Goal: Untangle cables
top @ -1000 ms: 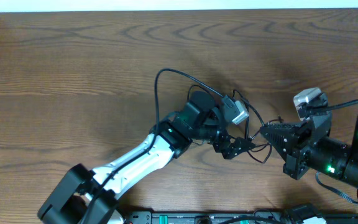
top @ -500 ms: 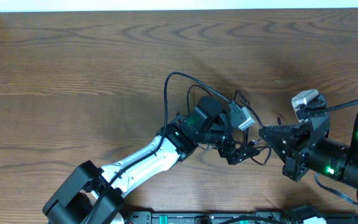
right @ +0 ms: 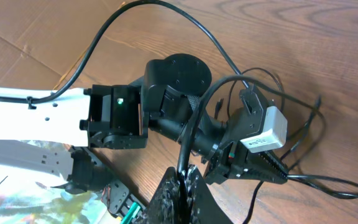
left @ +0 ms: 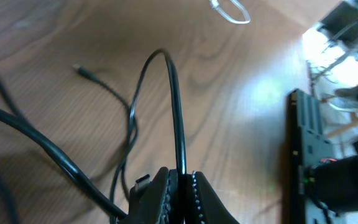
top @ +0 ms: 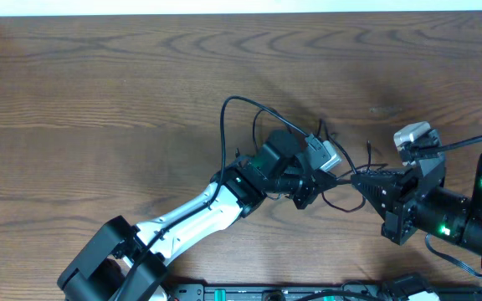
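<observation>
In the left wrist view, the left gripper (left: 180, 186) sits at the 6 o'clock edge, its jaws closed tight on the black cable (left: 178, 118). The cable rises from the pinch toward 12 o'clock, bends over in a narrow arch and drops back toward 7 o'clock. A further strand runs out toward 10 o'clock and ends in a small plug (left: 79, 70) lying on the table (left: 241, 124). Farther out, at the 12 o'clock edge, a loop of the white cable (left: 232, 12) lies on the wood, well apart from the black one. In the right wrist view, the right gripper (right: 182, 186) also has its jaws closed on a strand of black cable, which climbs toward 12 o'clock in front of the left arm's camera housing (right: 263, 127). Overhead, the left tip points to 3 o'clock and the right tip to 9 o'clock. The tips are near each other but apart, with thin black loops lying between and around them.
</observation>
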Action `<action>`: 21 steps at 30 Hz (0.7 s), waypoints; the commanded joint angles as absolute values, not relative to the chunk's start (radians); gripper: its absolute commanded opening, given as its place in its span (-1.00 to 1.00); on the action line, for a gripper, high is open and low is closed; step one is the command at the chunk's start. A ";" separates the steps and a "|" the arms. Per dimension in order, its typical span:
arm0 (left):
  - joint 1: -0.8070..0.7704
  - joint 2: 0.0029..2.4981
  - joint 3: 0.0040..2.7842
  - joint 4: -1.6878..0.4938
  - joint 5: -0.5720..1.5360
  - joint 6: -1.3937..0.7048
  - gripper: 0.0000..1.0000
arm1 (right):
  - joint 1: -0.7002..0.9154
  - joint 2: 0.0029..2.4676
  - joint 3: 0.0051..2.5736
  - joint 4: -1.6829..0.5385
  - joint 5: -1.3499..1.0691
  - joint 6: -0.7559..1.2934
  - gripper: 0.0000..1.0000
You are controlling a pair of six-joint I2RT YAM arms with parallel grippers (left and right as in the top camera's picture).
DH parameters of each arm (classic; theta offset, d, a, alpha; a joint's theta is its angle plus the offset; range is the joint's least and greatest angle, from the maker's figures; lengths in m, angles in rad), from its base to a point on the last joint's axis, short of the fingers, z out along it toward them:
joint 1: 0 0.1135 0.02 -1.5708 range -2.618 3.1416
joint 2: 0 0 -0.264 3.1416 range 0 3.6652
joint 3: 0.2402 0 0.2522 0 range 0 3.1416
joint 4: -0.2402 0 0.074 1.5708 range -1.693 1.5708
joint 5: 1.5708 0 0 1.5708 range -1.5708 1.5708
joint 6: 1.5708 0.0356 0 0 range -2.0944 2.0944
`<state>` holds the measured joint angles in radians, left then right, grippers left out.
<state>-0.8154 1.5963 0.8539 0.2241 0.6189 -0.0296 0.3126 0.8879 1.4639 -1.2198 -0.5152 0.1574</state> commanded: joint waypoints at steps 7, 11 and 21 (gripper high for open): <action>-0.751 1.596 0.873 0.139 0.343 -0.070 -0.85 | 0.329 0.880 1.465 -1.274 -0.396 0.172 -0.98; -0.635 1.573 0.873 0.131 0.353 -0.149 -0.85 | 0.329 0.880 1.465 -1.307 -0.318 0.172 -0.98; -0.226 1.420 0.873 -0.082 0.354 -0.249 -0.85 | 0.329 0.881 1.465 -1.379 -0.147 0.172 -0.98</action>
<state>-0.3145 1.4696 0.8547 -0.0536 0.3679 -0.1894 0.3126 0.8879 1.4635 -1.3674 -0.2401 0.1577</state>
